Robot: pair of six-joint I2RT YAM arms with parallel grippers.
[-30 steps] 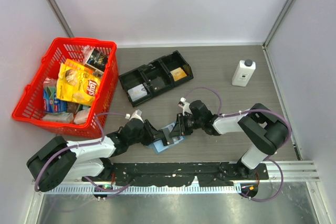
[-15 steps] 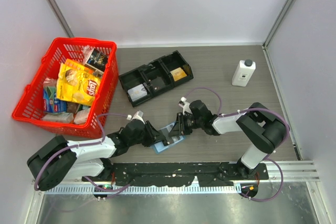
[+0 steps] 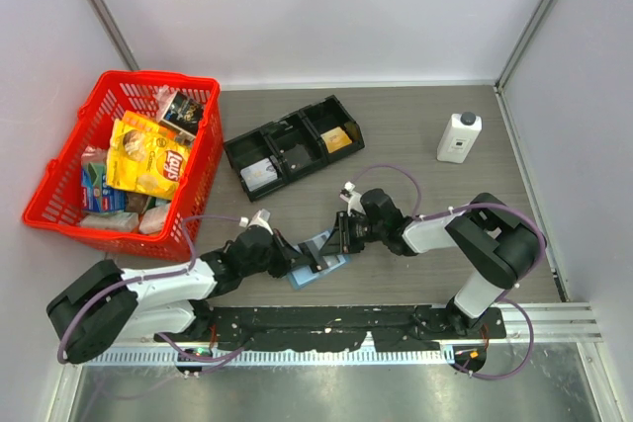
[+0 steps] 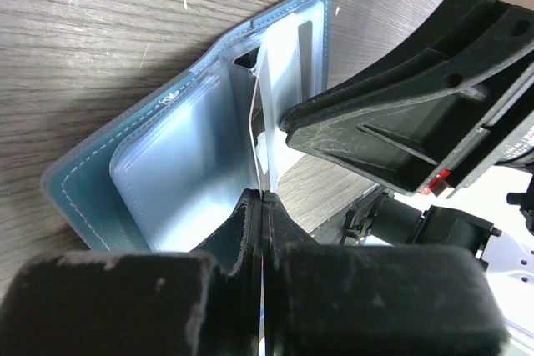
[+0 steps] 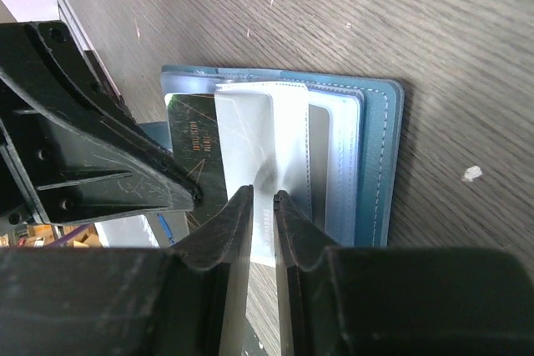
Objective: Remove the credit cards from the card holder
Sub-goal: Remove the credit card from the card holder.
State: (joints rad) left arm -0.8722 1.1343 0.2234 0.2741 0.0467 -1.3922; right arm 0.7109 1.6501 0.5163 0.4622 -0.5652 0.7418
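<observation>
The light-blue card holder (image 3: 300, 277) lies open on the table between both arms, its clear sleeves (image 4: 175, 164) facing up. My left gripper (image 4: 263, 198) is shut on the edge of a thin credit card (image 4: 259, 114) that stands edge-on out of the centre sleeve. In the right wrist view this card (image 5: 190, 152) looks dark with gold print, beside the left fingers (image 5: 92, 164). My right gripper (image 5: 263, 196) has its jaws nearly together, pinching a pale sleeve of the card holder (image 5: 380, 156). From above, the left gripper (image 3: 307, 262) and right gripper (image 3: 334, 242) meet over the holder.
A black three-compartment tray (image 3: 297, 127) holding cards stands behind the holder. A red basket (image 3: 59, 170) of snack packs is at the far left. A white bottle (image 3: 459, 135) stands at the back right. The arms' base rail runs along the near edge.
My left gripper has closed on the card's edge. The right gripper and the holder have barely moved.
</observation>
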